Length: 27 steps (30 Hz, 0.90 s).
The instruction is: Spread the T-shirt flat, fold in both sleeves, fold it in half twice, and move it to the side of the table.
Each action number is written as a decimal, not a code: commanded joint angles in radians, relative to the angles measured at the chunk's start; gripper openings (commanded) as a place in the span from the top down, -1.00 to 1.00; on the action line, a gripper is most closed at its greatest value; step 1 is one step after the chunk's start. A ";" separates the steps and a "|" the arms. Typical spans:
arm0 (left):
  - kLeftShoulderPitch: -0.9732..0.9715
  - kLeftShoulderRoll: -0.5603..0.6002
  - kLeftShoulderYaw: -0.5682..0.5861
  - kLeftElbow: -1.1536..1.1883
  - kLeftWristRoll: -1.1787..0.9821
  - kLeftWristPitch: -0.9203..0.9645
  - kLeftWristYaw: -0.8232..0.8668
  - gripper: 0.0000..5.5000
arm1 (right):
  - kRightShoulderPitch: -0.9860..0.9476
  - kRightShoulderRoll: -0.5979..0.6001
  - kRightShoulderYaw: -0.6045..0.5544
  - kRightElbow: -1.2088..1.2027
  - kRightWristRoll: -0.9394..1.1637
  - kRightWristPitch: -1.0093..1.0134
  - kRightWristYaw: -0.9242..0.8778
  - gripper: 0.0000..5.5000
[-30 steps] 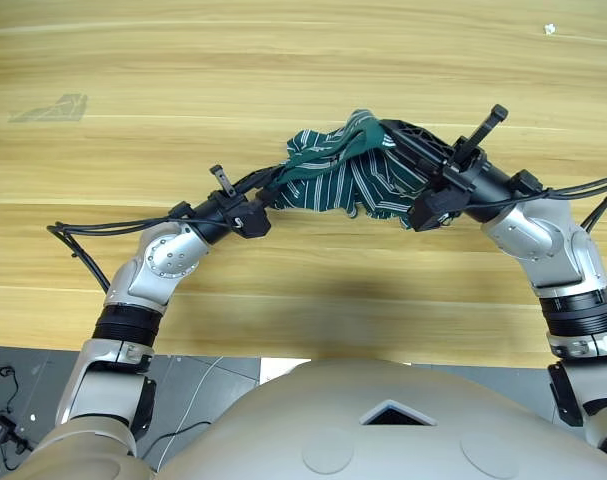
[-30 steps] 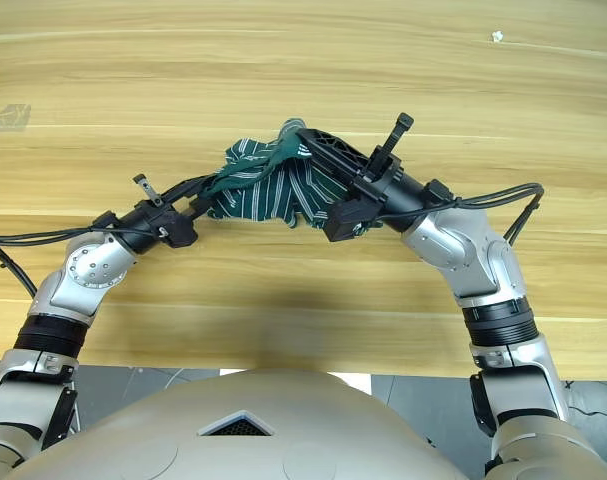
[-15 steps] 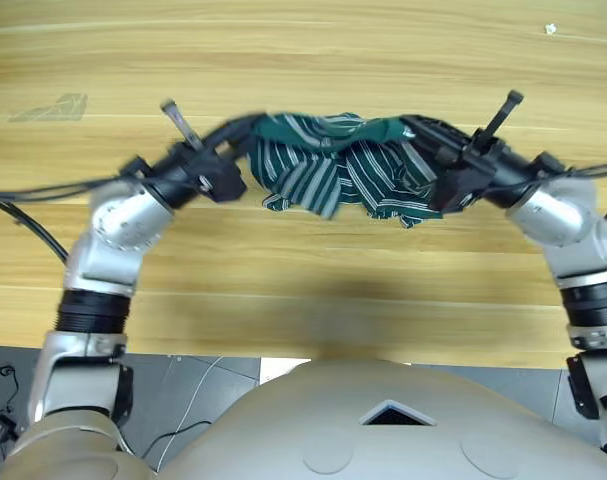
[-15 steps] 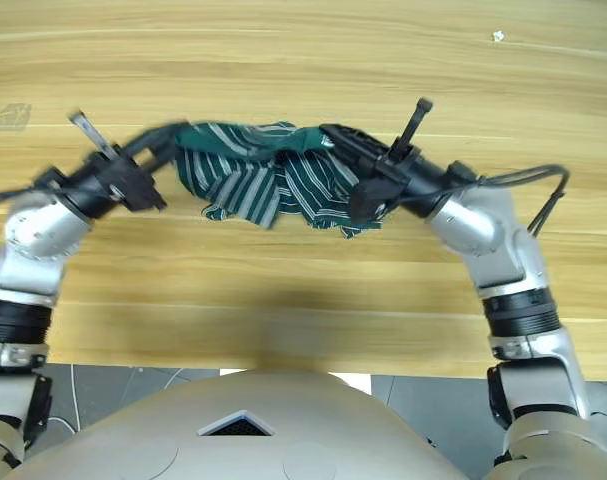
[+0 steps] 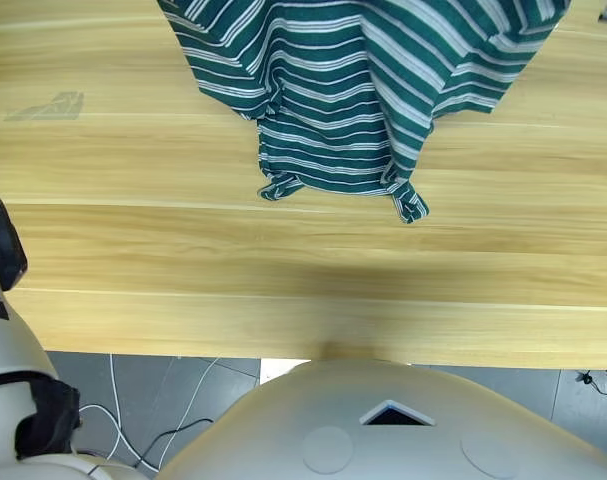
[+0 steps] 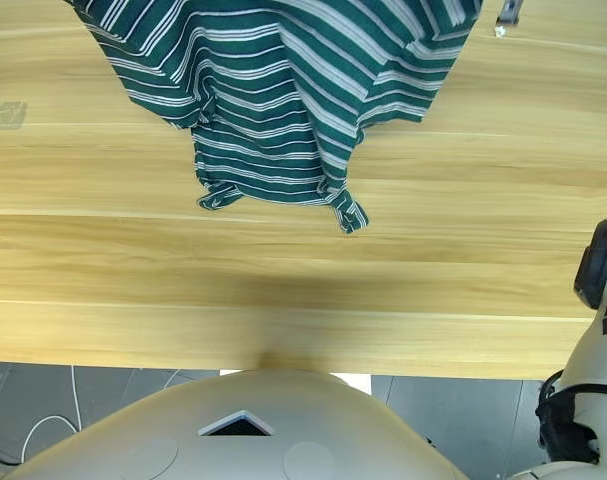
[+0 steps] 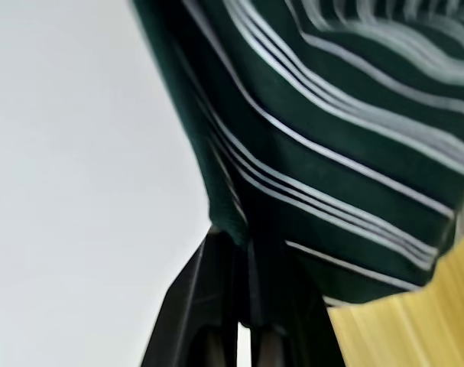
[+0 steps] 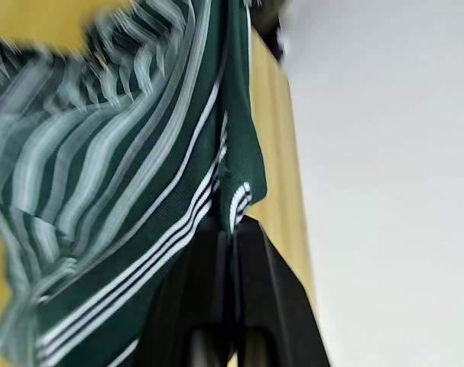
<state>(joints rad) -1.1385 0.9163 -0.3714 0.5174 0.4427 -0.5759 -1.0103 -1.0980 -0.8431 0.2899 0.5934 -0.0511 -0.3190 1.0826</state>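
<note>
**Left jaws (left wrist view).** Closed, with both black fingers (image 7: 197,306) pinching a dark folded edge of the shirt (image 7: 316,153). The cloth falls away from the grip in one sheet.

**Right jaws (right wrist view).** Also closed, the fingers (image 8: 274,306) clamped on a ribbed, striped edge. I cannot tell whether it is a cuff or a hem.

**Shirt (head views).** The shirt is green with pale stripes and hangs below both jaws like a curtain over the far middle of the worktop (image 5: 133,260). Its upper edge runs left to right between the two grips and passes above the top of the head views. Going down, the cloth narrows to a bunched, twisted lower end over the middle of the worktop. A small tail (image 5: 411,205) sticks out at the right corner of that end. I cannot tell whether the lower end touches the wood or hangs just clear of it.

**Relation that governs the next move.**
- The shirt lies straight down from the jaws, so its long axis is vertical.
- The line between the grips lies across it, left to right.
- Each arm holds one end of the top edge, so neither is nearer to the cloth.

**Judgement.** I take this to be the spreading step, early in the task, with no fold made yet. The next move calls for lowering both arms together at the same spacing. The lower end should land first and the rest lay out flat behind it. The risk I see is the twisted lower end tucking under itself as it lands.
</note>
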 commanded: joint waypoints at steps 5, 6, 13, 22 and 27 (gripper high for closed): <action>-0.339 -0.021 -0.268 0.525 0.513 0.006 0.614 0.99 | -0.443 0.079 0.452 0.607 -0.793 -0.057 -0.992 1.00; -0.368 -0.017 -0.311 0.567 0.570 0.020 0.699 0.99 | -0.459 0.085 0.494 0.639 -0.842 -0.047 -1.050 1.00; -0.425 -0.004 -0.460 0.747 0.719 -0.011 0.999 0.99 | -0.472 0.078 0.588 0.763 -0.979 -0.067 -1.249 1.00; 0.042 0.169 -0.463 0.416 0.570 -0.384 1.005 0.99 | -0.128 0.000 0.499 0.701 -0.835 -0.435 -1.147 1.00; 0.547 0.362 -0.320 -0.116 0.291 -0.301 0.925 0.99 | 0.115 -0.118 0.382 0.538 -0.687 -0.640 -1.115 1.00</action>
<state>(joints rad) -0.8174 1.0630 -0.7709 0.6111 0.8128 -0.9566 0.0164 -1.0781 -0.7676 0.7574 1.1601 -0.8059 -0.9451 -0.0793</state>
